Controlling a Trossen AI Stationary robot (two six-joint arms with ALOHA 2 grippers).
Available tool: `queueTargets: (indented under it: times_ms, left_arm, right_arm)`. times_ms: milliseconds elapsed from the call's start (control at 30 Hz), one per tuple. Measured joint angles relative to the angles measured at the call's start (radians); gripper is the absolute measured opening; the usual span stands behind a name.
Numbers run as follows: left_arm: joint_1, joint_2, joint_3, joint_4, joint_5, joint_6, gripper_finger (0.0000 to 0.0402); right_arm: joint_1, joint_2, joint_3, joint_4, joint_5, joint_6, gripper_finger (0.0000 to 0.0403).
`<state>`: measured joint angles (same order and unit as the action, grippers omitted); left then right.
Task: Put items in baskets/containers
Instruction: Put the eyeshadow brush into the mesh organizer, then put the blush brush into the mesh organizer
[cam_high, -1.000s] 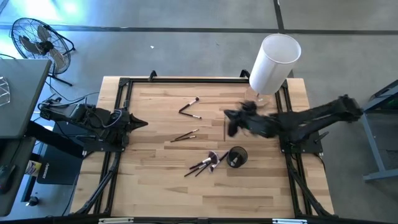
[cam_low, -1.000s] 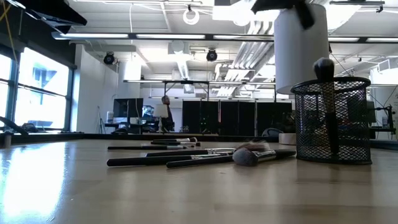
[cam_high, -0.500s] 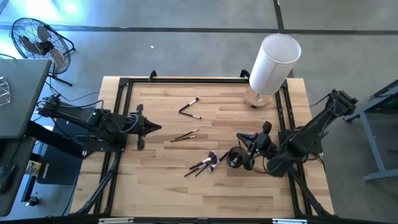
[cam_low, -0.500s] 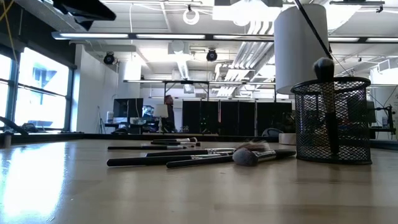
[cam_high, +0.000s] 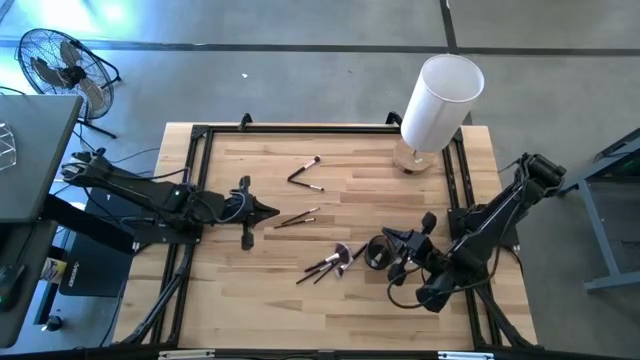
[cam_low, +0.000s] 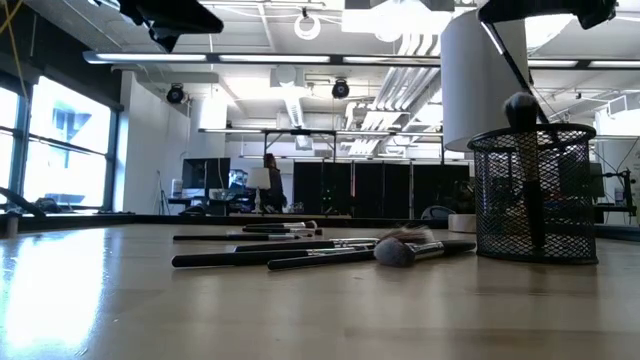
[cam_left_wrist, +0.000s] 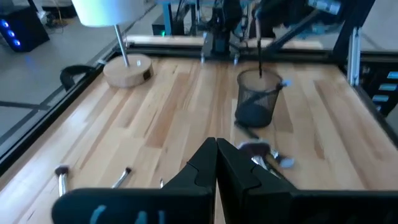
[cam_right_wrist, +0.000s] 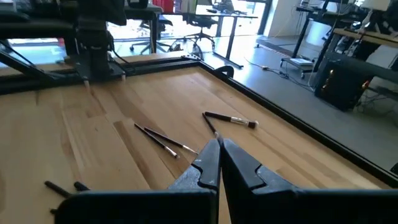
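Note:
The black mesh cup (cam_high: 381, 253) (cam_low: 532, 190) (cam_left_wrist: 257, 99) stands near the table's right side, with a round-headed brush (cam_low: 521, 106) upright in it. My right gripper (cam_high: 386, 238) (cam_right_wrist: 220, 147) is above the cup, shut on a thin dark brush (cam_left_wrist: 259, 50) (cam_low: 505, 55). Several brushes (cam_high: 330, 262) lie flat left of the cup, two more (cam_high: 297, 217) at mid-table and two (cam_high: 305, 175) farther off. My left gripper (cam_high: 272, 211) (cam_left_wrist: 216, 147) is shut above the table, left of the mid-table pair. My right gripper holds the thin dark brush by the upper end of its handle (cam_left_wrist: 258, 18), coming at it from the side, nearly level. The brush hangs below the fingers, slightly slanted, and its lower end (cam_left_wrist: 259, 74) reaches into the cup's mouth. The gripper's own wrist view does not show the contact.
A tall white cylinder lamp (cam_high: 440, 100) on a round wooden base (cam_left_wrist: 127, 68) stands at the far right corner. A black frame rail (cam_high: 195, 190) runs round the table. Bare wood lies along the near edge. A person (cam_low: 270, 180) shows far back in the room.
My right gripper has swung from beside the lamp toward the near edge and now stands over the cup, the thin brush reaching down into it. My left gripper has moved toward the table's right, closer to the mid-table pair of brushes.

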<state>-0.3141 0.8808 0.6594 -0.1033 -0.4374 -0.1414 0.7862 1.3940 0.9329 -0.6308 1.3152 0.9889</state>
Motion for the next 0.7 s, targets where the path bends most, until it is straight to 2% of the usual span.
queueTargets:
  times_ms: [267, 533, 700]
  left_arm:
    - [0.000, 0.027, 0.000, 0.050, 0.000, -0.048, 0.0000]
    - [0.000, 0.027, 0.000, 0.051, -0.001, -0.059, 0.0000]
    - [0.000, 0.027, 0.000, 0.053, -0.006, -0.141, 0.0000]
  right_arm:
    - [-0.053, 0.012, 0.000, -0.032, -0.110, 0.050, 0.0004]
    - [-0.044, -0.030, 0.000, -0.127, -0.160, 0.089, 0.0061]
    - [-0.044, -0.076, 0.000, -0.197, -0.218, 0.087, 0.0092]
